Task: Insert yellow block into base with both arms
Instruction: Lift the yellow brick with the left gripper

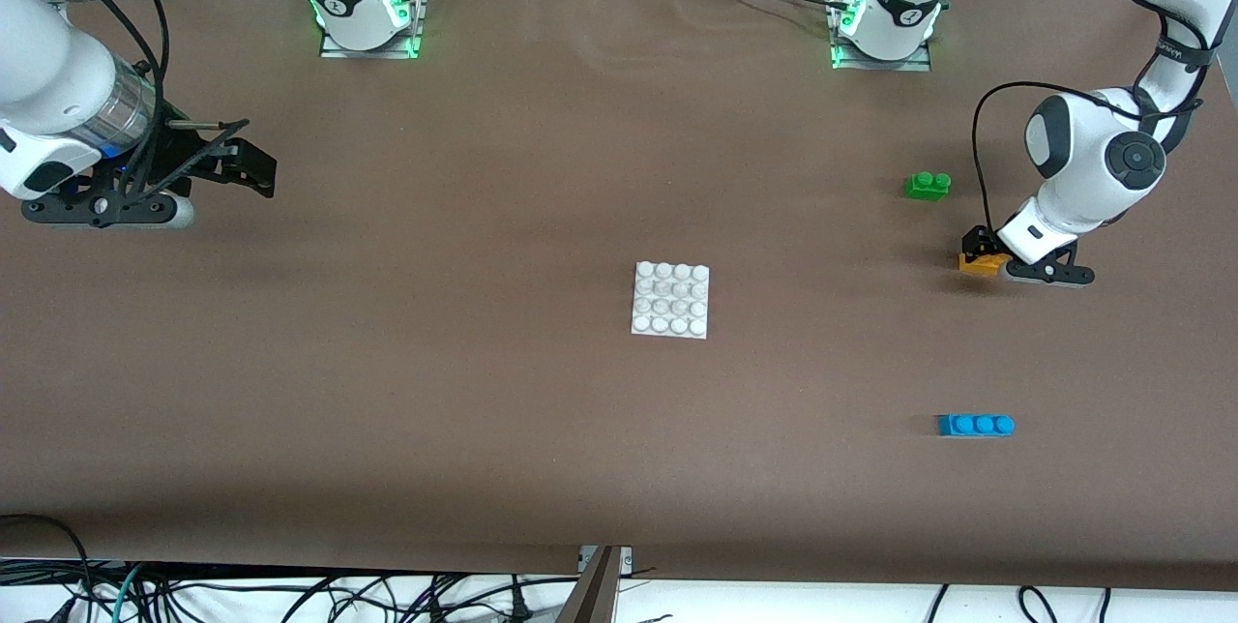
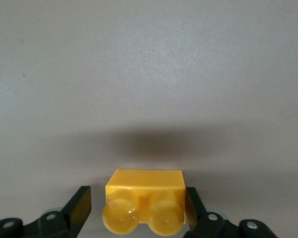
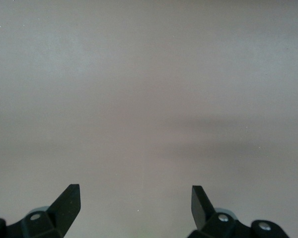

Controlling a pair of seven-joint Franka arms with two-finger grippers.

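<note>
Left gripper (image 1: 979, 253) down at the yellow block (image 1: 982, 264), on the table (image 1: 542, 168) at the left arm's end, nearer the camera than the green brick (image 1: 928, 185). Left wrist view alone shows the gap: one finger (image 2: 81, 204) clear of the glossy two-stud block (image 2: 145, 204), the other about touching, so spread, no pinch. Right gripper (image 1: 253, 163) waits over the right arm's end, fingers (image 3: 68, 202) wide apart, matte brown surface below. White studded square base (image 1: 671, 300) mid-table; blue three-stud brick (image 1: 975, 425) nearest the camera.

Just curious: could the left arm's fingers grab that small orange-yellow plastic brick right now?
Probably yes: the left gripper is down around the small orange-yellow plastic brick, one finger either side, nothing between.
</note>
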